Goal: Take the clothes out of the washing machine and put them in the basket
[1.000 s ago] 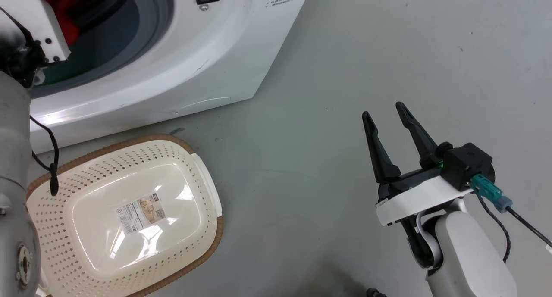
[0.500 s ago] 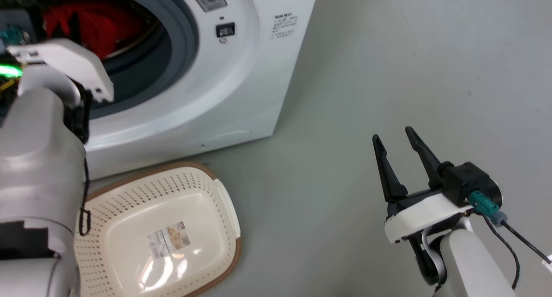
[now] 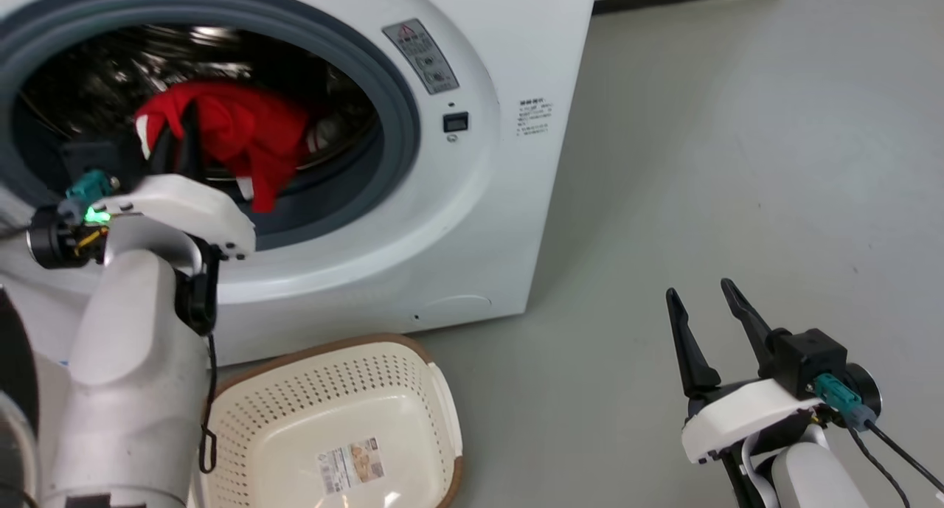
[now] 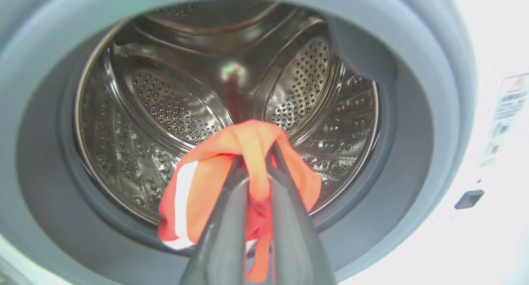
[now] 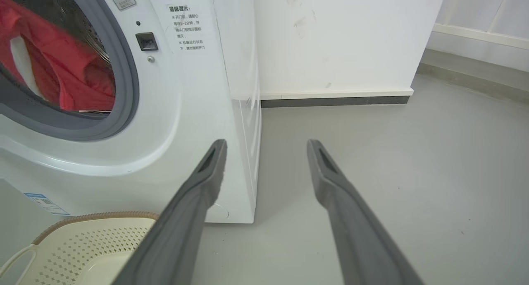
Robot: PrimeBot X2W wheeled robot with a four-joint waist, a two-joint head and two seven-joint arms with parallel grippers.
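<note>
Grey, smooth floor point(image 3: 700, 161) runs under everything I see, meeting a white wall point(image 5: 330, 37) with a dark skirting strip point(image 5: 334, 99) beside the washing machine point(image 3: 501, 220). The basket point(image 3: 442, 390) sits on the floor just in front of the machine, below its opening. Its near end is cut off by the head view's bottom edge, and my left forearm point(image 3: 125, 390) covers its left side. My left gripper point(image 4: 257, 161) is closed tight on the clothes point(image 3: 243, 136), a red bundle lifted at the mouth of the steel drum point(image 4: 165, 107), inside the grey ring point(image 3: 402, 124). How much fabric trails below, I cannot tell. My right gripper point(image 3: 699, 288) hangs over the floor, fingers spread, holding nothing. The machine's printed labels point(image 3: 537, 117) are too small to read.
</note>
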